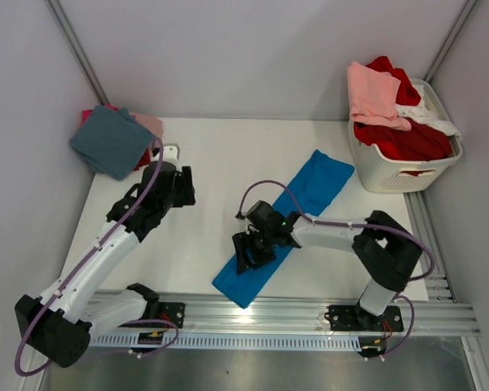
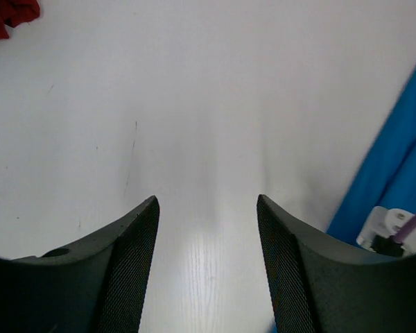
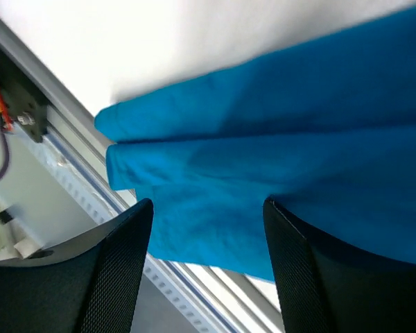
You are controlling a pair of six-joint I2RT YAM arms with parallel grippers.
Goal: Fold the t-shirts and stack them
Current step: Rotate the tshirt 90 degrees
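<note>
Fingers (image 3: 118, 277) of the right gripper (image 3: 206, 274) stand wide over the near end of the blue t-shirt (image 1: 318, 183), a folded strip lying from near edge toward far right corner, likely to double it over. Left gripper (image 2: 206, 267), wide and empty, hovers near the far-left teal t-shirt (image 1: 110, 140).

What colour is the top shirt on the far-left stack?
The top shirt is dusty teal; clearest in top external view.

Bright blue t-shirt (image 1: 319, 184): long folded strip, flat, diagonal, centre. Teal t-shirt (image 1: 110, 140): folded, atop far-left stack (image 1: 150, 124). Pink t-shirt (image 1: 373, 94), red t-shirt (image 1: 403, 142), white t-shirt (image 1: 437, 121): crumpled, far right.
</note>
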